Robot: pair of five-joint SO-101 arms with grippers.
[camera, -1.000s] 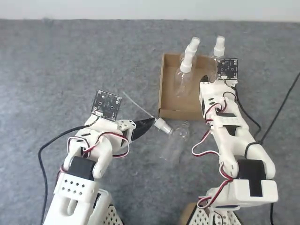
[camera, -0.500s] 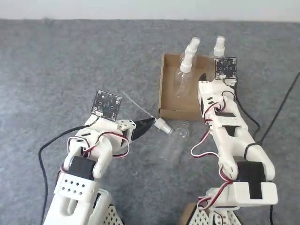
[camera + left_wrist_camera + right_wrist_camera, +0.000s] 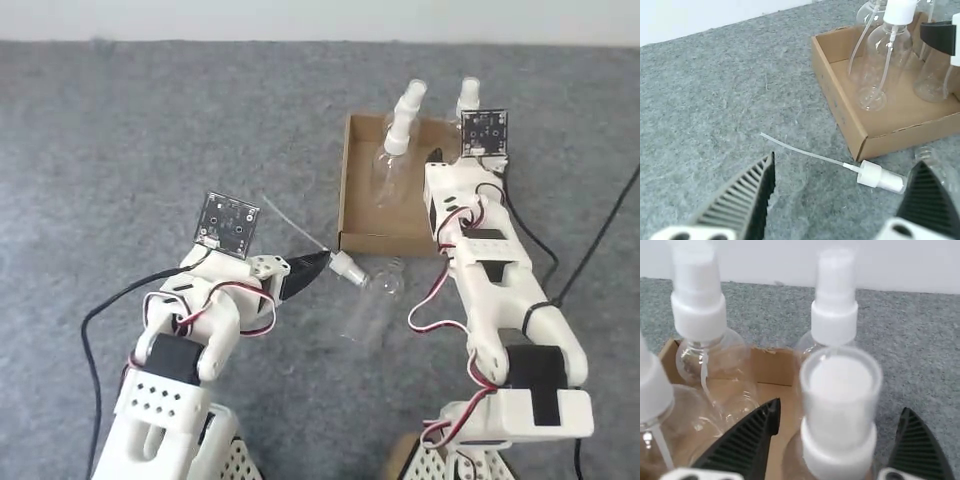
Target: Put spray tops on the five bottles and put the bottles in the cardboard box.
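**One bottle lies on the table, four stand in the box**

The cardboard box (image 3: 346,180) sits on the gray table (image 3: 150,130), in front of the right arm. Four bottles stand up in it, and each one has a white spray top on.

The right gripper (image 3: 840,409) hangs over the far right part of the box. Its jaws are spread wide, one on each side of the capped bottle (image 3: 839,390). This bottle has a clear cap over its spray top. There is a gap between the bottle and each jaw, so they do not touch it. The other three bottles (image 3: 392,165) stand beside it and behind it.

The fifth bottle (image 3: 372,300) lies on its side on the table, just outside the near wall of the box. Its neck is open. The loose spray top (image 3: 881,176) lies on the table just beside that neck, near the box's near corner. Its thin tube (image 3: 800,150) runs away from it across the table.

The left gripper (image 3: 845,165) is low over the table, close to the loose spray top. Its jaws are spread wide and hold nothing. The spray top lies just ahead, between the two jaw tips.
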